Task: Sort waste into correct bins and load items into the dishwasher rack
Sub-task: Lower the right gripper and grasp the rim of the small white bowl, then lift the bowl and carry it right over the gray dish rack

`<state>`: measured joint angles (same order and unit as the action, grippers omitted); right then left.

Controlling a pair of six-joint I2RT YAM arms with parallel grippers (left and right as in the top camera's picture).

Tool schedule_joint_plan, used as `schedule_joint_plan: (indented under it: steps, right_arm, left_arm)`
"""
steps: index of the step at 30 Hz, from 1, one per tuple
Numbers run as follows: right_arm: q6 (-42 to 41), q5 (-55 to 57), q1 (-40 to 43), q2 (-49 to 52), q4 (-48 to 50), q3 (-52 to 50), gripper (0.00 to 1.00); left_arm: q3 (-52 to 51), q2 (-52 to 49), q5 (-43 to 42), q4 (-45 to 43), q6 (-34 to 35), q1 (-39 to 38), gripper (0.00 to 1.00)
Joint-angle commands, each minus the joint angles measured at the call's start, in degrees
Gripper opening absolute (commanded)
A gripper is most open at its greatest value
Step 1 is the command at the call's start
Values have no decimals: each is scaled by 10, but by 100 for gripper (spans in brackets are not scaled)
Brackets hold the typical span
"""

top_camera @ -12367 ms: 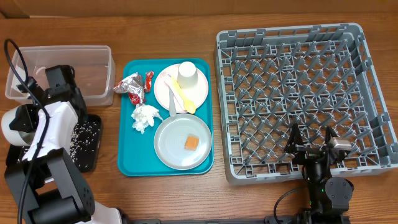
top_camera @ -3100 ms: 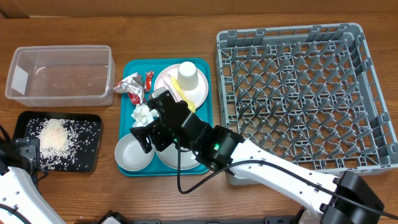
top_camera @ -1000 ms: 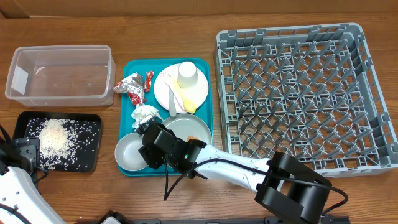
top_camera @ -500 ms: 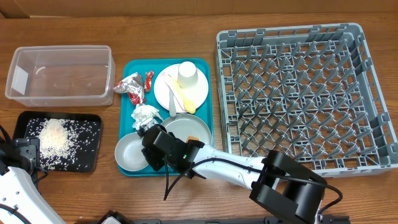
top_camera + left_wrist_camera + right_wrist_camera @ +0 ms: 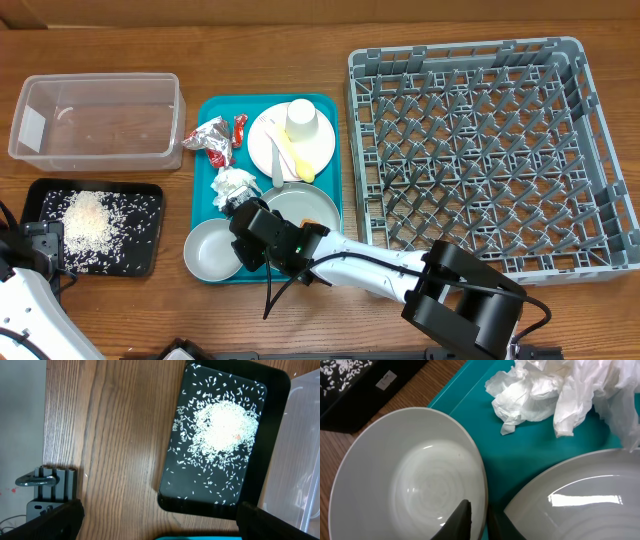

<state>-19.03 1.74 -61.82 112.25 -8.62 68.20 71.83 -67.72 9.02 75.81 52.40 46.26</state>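
Observation:
My right gripper (image 5: 479,519) is shut on the right rim of the small grey-white bowl (image 5: 410,475), one finger inside and one outside. The bowl (image 5: 210,252) overhangs the teal tray's front left corner. Beside it lies the light grey plate (image 5: 300,205), and behind it the crumpled white napkin (image 5: 233,186). The pink plate (image 5: 318,150) carries the white cup (image 5: 303,122) and the yellow spoon (image 5: 292,157). Foil wrappers (image 5: 212,137) lie at the tray's left. Rice (image 5: 225,425) sits in the black tray (image 5: 272,390). My left gripper (image 5: 160,527) hangs open over the black tray's edge.
The dishwasher rack (image 5: 480,150) fills the right side, with nothing in it. The clear tub (image 5: 98,118) stands at the back left, above the black tray (image 5: 140,255). The teal tray (image 5: 215,108) lies between them. My right arm (image 5: 360,270) crosses the table's front.
My right gripper has closed onto the bowl's rim, and the bowl has shifted slightly toward the front left. The left arm has moved and its gripper has opened.

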Motion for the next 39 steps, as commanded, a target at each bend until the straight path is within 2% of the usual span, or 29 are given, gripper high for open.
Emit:
schedule_joint_plan:
  steps: [1,5,15,30,34,39]
  right_arm:
    - [-1,-5,1,9,-1,14,10]
    - [-1,-5,1,9,-13,26,6]
    - [-2,-5,14,-23,-14,42,4]
    - [-5,0,179,-192,-70,43,4]
    - [20,79,240,-257,-103,43,4]
    - [46,271,311,-319,-144,43,4]
  left_arm:
    - [12,-1,-1,0,8,2,100]
    - [12,-1,-1,0,8,2,100]
    - [12,-1,-1,0,8,2,100]
    - [12,-1,-1,0,8,2,100]
    - [12,-1,-1,0,8,2,100]
    - [12,-1,-1,0,8,2,100]
